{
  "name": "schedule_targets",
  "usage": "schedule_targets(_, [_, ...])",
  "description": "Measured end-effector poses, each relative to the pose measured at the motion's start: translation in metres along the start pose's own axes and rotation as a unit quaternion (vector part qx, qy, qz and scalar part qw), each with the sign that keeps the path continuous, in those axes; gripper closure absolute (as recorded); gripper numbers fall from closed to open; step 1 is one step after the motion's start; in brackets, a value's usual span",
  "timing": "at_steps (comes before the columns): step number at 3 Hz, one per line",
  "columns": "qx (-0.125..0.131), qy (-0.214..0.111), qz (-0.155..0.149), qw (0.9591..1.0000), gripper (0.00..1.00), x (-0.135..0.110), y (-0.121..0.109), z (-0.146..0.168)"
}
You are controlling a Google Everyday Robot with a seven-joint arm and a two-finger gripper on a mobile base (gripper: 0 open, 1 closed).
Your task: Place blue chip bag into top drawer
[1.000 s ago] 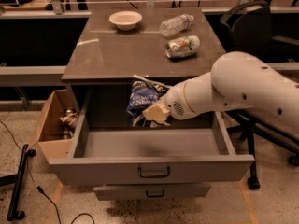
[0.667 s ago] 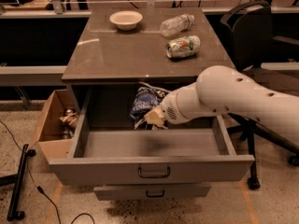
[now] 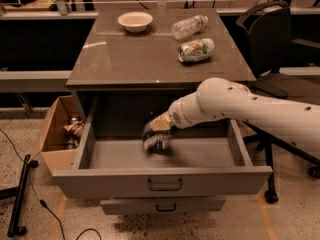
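The blue chip bag (image 3: 156,141) is inside the open top drawer (image 3: 100,176), low over its floor near the middle, and looks blurred. My gripper (image 3: 161,127) is at the end of the white arm, which reaches into the drawer from the right. It sits directly above the bag and close against its top. The drawer is pulled fully out, with its dark bar handle (image 3: 165,185) on the front panel.
A smaller drawer (image 3: 162,204) sticks out slightly below. On the table top (image 3: 125,59) are a white bowl (image 3: 135,20), a clear plastic bottle (image 3: 189,26) and a crushed can (image 3: 196,50). An open cardboard box (image 3: 57,134) stands left; a black chair (image 3: 270,39) right.
The arm has reached down and leftward into the drawer. The bag has gone from above the drawer's back edge to low inside it.
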State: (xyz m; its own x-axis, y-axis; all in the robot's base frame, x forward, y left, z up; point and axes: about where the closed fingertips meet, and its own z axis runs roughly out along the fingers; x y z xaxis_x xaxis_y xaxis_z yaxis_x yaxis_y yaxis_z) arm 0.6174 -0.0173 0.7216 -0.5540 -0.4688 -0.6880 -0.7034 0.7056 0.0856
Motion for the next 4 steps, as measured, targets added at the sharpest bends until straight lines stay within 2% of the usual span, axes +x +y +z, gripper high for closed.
schedule_targets(1, [-0.005, -0.018, 0.004, 0.9998, 0.0, -0.011, -0.01, -0.006])
schedule_targets(2, [0.014, -0.057, 0.024, 0.998, 0.0, -0.023, -0.02, -0.043])
schedule_targets(3, [0.035, -0.072, 0.053, 0.9954, 0.18, -0.008, -0.011, -0.118])
schedule_targets(4, [0.113, -0.095, 0.087, 0.9853, 0.41, 0.012, -0.01, -0.23])
